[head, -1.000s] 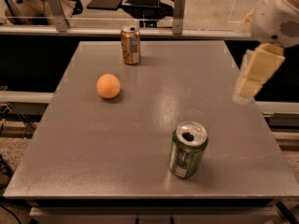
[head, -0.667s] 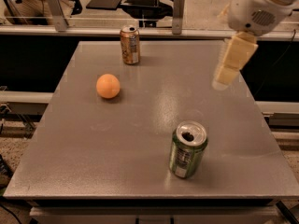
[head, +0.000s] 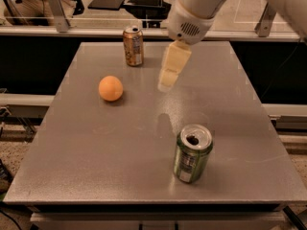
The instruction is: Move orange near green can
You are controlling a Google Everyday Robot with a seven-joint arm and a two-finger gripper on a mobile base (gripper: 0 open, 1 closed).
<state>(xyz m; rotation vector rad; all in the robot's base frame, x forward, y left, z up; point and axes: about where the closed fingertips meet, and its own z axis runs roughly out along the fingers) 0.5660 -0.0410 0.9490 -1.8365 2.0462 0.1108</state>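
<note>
1. Above the middle of the table (head: 96, 166), toward its far half: gripper (head: 167, 83), pale, hanging from the white arm (head: 192, 18), tilted and pointing down toward the picture's left. It holds nothing. Whether it is released or clenched cannot be told.
2. Orange (head: 111, 88): resting on the table's left half as pictured, untouched, beside the gripper at roughly the same depth and a little farther from the camera. It is clearly apart from the gripper tip, with bare table between.
3. Governing relation: the orange lies to the picture-left of the gripper and below it. In my judgement the coming move is a sideways reach leftward with a descent. The fruit is round with no long axis, so any approach angle serves. Only one arm is present.
4. Green can (head: 192, 154): upright at the near right of the table, opened top showing, well apart from the orange.
5. Gold-brown can (head: 133, 45): upright at the far edge, behind the orange; not part of the task.
6. Change from the earlier frames: the gripper has travelled from the table's right side toward the middle, closing on the orange. The orange and both cans sit where they were.
</note>
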